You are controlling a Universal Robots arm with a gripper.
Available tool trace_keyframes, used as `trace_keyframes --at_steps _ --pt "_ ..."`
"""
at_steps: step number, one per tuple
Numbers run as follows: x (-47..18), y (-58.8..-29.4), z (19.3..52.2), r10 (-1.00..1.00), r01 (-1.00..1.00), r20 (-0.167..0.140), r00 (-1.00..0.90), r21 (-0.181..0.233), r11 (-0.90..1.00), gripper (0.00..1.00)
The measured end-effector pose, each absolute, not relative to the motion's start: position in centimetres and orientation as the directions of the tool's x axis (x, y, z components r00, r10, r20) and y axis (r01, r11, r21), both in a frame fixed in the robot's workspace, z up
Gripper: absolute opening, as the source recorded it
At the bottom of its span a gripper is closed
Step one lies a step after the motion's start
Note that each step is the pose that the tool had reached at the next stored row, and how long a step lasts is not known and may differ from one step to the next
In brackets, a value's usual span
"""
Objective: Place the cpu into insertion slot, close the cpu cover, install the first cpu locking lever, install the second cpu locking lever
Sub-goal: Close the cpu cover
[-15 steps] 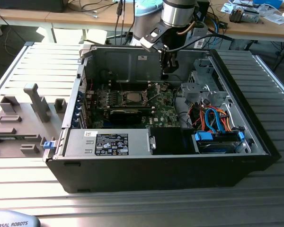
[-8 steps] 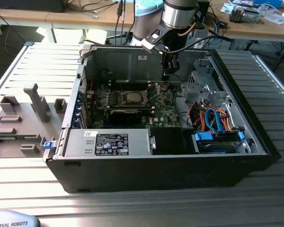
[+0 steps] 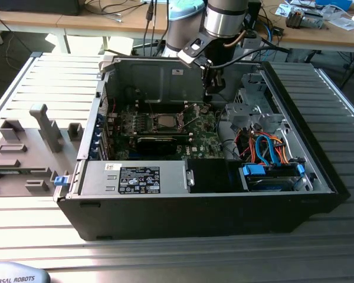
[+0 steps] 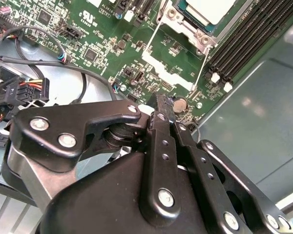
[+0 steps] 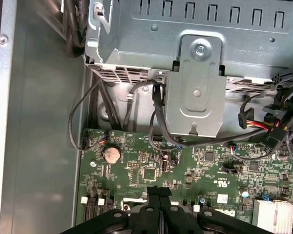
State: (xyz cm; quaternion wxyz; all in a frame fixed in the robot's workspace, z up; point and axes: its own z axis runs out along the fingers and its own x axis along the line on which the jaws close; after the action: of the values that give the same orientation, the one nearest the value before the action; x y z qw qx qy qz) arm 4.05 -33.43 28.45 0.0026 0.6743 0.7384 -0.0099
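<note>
- You have the computer case (image 3: 194, 218) lying open on the slatted table (image 3: 47, 236), with the motherboard (image 3: 207, 141) flat on its floor.
- Your cpu (image 3: 165, 121) sits near the middle of the motherboard; in the second wrist view the cpu cover (image 4: 172, 15) lies around it.
- Your gripper (image 3: 212, 97) hangs over the board's far edge, to the exterior view's right of the cpu and just beside the coin battery (image 4: 179, 103).
- The power supply (image 3: 135, 177) lies along the near wall, in front of the motherboard.
- The drive bay (image 3: 271, 175) sits to the exterior view's right of the power supply, under a bundle of cables (image 3: 265, 144).
- The fixture blocks (image 3: 23, 153) stand on the table at the exterior view's left of the case.
</note>
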Motion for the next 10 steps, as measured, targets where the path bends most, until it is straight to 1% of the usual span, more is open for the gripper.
trace_keyframes --at_steps 10 --pt "4.62 -33.43 28.21 0.996 0.996 -0.017 -0.091 -0.011 0.090 0.11"
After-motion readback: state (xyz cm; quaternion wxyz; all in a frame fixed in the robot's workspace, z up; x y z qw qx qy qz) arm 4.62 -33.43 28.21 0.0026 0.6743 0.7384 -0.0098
